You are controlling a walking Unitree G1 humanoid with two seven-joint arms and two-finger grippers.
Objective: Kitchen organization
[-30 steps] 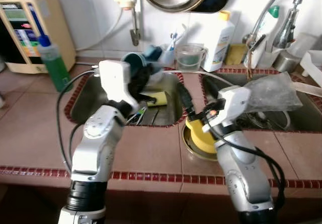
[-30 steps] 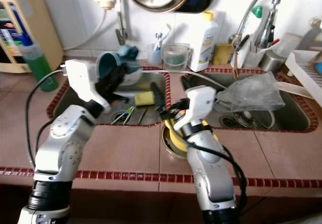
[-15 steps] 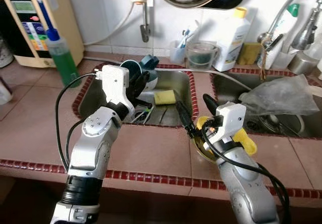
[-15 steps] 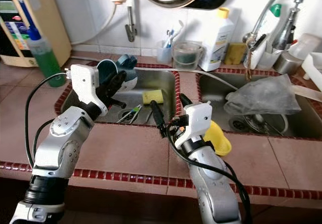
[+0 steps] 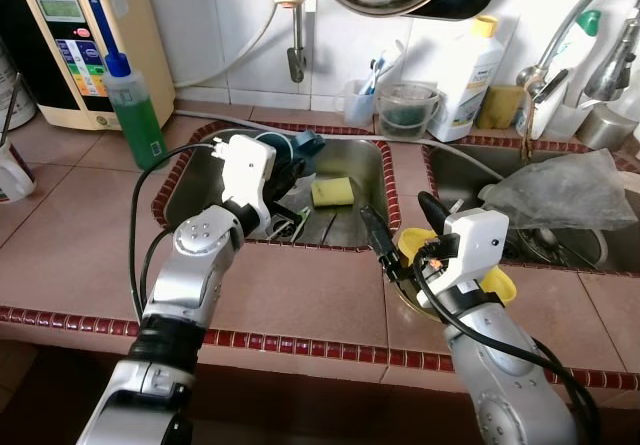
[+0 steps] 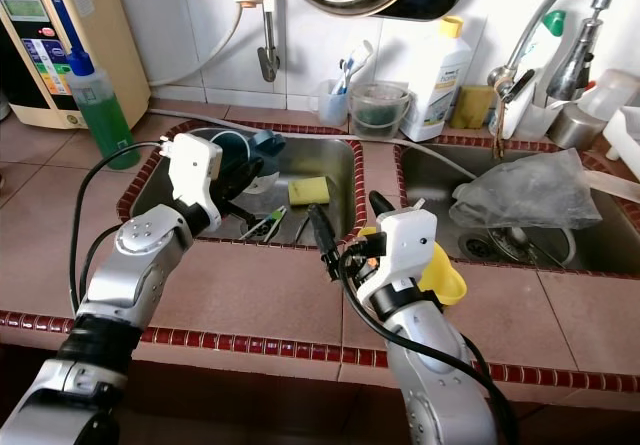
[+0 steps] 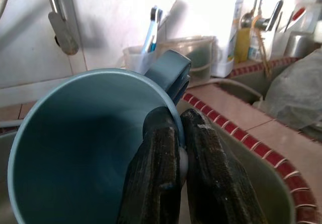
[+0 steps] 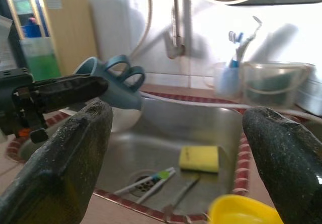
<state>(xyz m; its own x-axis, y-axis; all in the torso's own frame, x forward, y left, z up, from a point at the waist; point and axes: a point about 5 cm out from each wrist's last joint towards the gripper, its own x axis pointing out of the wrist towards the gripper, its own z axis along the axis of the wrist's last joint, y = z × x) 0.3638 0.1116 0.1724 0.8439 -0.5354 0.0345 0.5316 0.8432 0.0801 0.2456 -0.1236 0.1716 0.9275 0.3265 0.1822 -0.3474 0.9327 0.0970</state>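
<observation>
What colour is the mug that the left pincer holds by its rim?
Teal blue mug, shown best in the left wrist view, with the left pincer shut on its rim.

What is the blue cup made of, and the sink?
The blue cup, pinched at its rim by the left gripper, looks like plastic: matte, teal with a white lower part, thick moulded handle. The sink looks like stainless steel: grey, shiny, with soft reflections. I can't be sure of either.

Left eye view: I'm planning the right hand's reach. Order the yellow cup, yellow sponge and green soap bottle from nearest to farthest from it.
From the right hand:
1. Yellow cup, on the counter just below it.
2. Yellow sponge, in the left sink basin.
3. Green soap bottle, on the far-left counter.
</observation>
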